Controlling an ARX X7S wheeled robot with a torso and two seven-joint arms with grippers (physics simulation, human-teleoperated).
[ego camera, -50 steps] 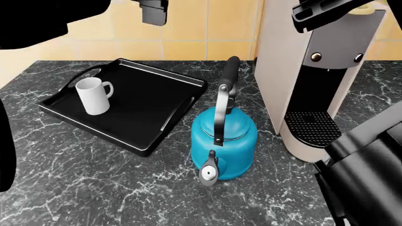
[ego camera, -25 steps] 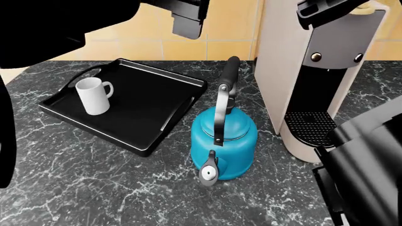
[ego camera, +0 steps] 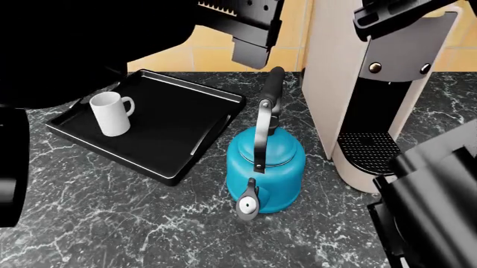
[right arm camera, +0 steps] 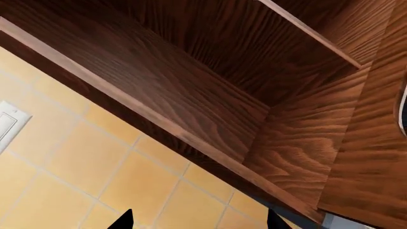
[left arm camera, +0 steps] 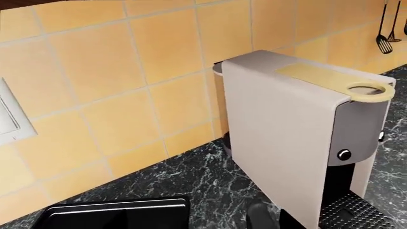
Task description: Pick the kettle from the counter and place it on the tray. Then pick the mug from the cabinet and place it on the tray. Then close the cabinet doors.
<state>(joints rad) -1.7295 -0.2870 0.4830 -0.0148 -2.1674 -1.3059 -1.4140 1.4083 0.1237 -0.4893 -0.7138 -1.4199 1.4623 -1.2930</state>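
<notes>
Although the mug point(ego camera: 110, 114) already stands on the tray point(ego camera: 182, 140), you have the kettle point(ego camera: 265, 170) yet to move from the counter point(ego camera: 111, 223) beside the tray, both claws' opening I cannot tell.

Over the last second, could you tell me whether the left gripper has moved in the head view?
Yes. The left gripper has swung rightward and down against the tiled wall, now hanging just above the kettle handle.
</notes>
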